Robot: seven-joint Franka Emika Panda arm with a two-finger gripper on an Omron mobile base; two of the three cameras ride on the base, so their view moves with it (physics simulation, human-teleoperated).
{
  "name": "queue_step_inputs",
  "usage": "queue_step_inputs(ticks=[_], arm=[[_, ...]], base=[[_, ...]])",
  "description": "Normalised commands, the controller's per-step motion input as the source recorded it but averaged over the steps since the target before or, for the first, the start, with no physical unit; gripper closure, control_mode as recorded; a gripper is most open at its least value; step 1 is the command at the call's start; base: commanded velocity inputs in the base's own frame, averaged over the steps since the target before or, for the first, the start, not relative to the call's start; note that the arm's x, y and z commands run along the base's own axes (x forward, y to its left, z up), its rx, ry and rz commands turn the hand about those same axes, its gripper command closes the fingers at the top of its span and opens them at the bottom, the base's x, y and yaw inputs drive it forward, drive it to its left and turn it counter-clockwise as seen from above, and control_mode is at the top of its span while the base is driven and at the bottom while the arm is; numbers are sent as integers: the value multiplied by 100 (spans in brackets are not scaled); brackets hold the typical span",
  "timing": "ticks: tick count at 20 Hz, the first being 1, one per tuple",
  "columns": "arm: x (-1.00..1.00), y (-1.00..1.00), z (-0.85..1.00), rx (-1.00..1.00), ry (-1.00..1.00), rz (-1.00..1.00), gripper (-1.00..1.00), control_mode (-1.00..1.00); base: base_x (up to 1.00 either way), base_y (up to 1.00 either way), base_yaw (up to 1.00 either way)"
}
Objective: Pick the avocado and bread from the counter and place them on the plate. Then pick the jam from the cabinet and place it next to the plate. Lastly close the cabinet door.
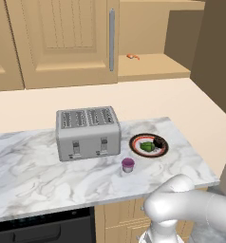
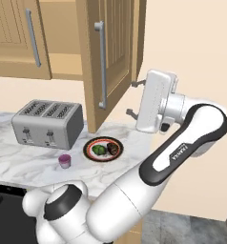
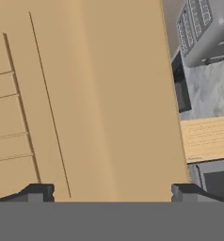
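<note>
Nearest your cameras, the jam (image 1: 128, 164) stands upright on the counter (image 1: 39, 175), just beside the plate (image 1: 135, 145) but not touching it. In the right base view you see the same jar (image 2: 64, 160) left of the plate (image 2: 89, 144). The avocado (image 1: 146, 146) and the bread (image 1: 158, 142) both lie on the plate, side by side and close together. Behind the jam sits a silver 4-slot toaster (image 1: 88, 132), near the plate's left side.

Higher up, your gripper (image 2: 132, 97) hangs beside the outer face of the open cabinet door (image 2: 113, 52), its 2 fingers spread wide with nothing between them. Through the hand view, both fingertips (image 3: 36, 192) stand far apart at the bottom, with the door panel (image 3: 85, 94) close in front of them; you cannot tell whether they touch it. The door's silver bar handle (image 2: 101, 65) faces toward the gripper.

Farthest back, the cabinet (image 1: 153, 66) stands open, and 1 tiny orange item (image 1: 133, 57) lies on its shelf. The neighbouring door (image 1: 62, 38) is shut.
</note>
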Motion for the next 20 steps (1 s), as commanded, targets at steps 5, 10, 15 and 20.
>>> queue_step_inputs(ticks=[5, 10, 15, 20], arm=[[0, 19, -3, 0, 0, 0, -100, -100], [5, 22, -1, 0, 3, 0, -100, -100], [6, 26, -3, 0, 5, 0, -100, -100], [2, 34, -1, 0, 3, 0, -100, -100]], base=[[0, 0, 0], [0, 0, 0], [0, 0, 0], [0, 0, 0]])
